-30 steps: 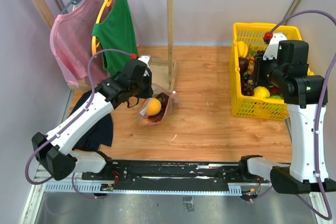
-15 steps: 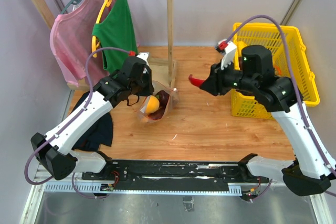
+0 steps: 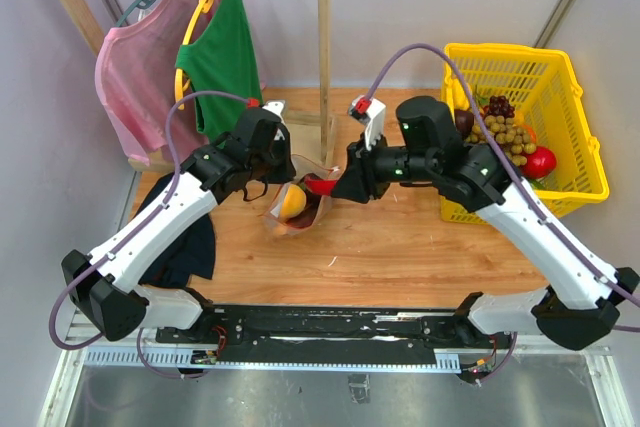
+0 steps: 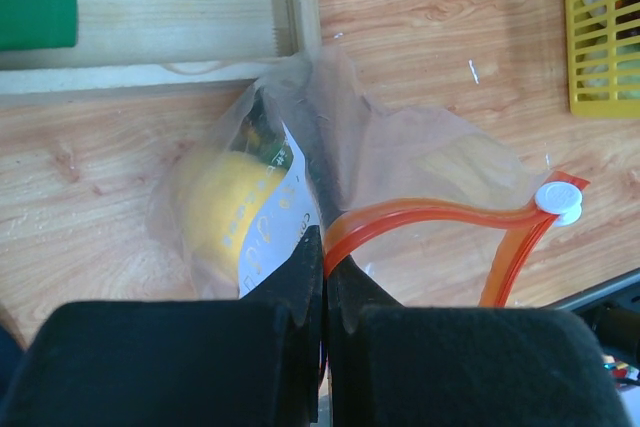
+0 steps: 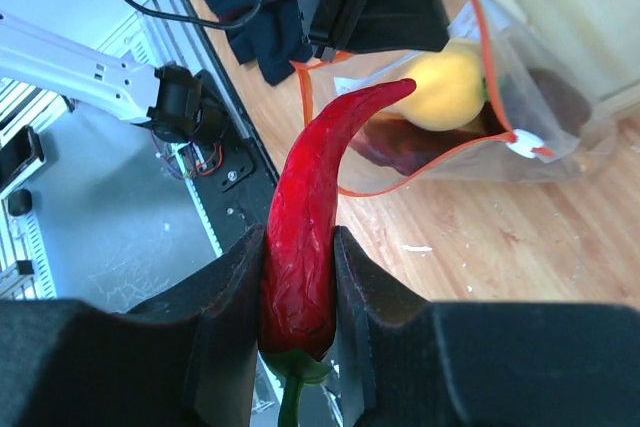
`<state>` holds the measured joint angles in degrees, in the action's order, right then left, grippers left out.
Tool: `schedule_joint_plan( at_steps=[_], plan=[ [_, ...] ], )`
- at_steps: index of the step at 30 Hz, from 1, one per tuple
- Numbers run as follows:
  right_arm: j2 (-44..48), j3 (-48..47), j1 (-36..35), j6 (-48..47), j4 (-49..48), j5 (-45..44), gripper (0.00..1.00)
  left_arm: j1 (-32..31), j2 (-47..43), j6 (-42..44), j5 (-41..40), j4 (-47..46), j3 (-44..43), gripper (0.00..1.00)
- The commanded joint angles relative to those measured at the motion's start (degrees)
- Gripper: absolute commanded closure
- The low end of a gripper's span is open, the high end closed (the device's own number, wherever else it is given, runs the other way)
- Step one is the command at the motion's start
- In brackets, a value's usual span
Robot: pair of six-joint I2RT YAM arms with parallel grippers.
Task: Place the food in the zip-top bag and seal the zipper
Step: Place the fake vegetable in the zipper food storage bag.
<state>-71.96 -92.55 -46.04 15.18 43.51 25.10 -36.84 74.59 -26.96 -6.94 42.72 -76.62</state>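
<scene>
Right gripper (image 5: 298, 277): clamps black pads tight on the stalk end of the pepper (image 5: 320, 167), a glossy, wrinkled red toy, long and curved. Points the tapering tip straight away from the jaws, at the open mouth of the bag (image 4: 420, 157).

Left gripper (image 4: 323, 272): pinches shut on the zipper (image 4: 420, 215), a smooth orange-red strip arching toward a white slider (image 4: 558, 199). Holds the crinkly clear plastic up off the wooden table (image 4: 420, 7). Inside, a round yellow fruit (image 4: 215, 212) behind a white label (image 4: 275, 227), beside a dark purple fruit (image 5: 395, 152).

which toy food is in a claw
The red elongated toy pepper, gripped by the right claw; the round yellow fruit lies inside the clear plastic bag.
</scene>
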Motion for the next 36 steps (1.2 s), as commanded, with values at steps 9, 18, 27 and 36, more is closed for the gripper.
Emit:
schedule_joint_plan(
  at_steps=[9,18,27,36],
  plan=[
    [-7.21,1.75,-5.14,5.33,-0.33,-19.18,0.99,0.28,-0.41,-1.46,2.30,-2.62,-0.42,1.00],
    [-13.99,-3.35,-10.76,4.32,3.19,-37.42,0.95,0.28,-0.40,-3.31,6.66,-4.55,1.12,1.00],
    [-20.45,-5.07,-15.11,3.42,3.17,-52.70,0.92,0.18,-1.45,-5.17,9.03,-6.00,2.81,1.00],
    [-22.94,-2.39,-15.22,3.43,-0.26,-54.52,0.77,0.19,-2.05,-6.25,11.39,-7.56,4.18,0.99]
  ],
)
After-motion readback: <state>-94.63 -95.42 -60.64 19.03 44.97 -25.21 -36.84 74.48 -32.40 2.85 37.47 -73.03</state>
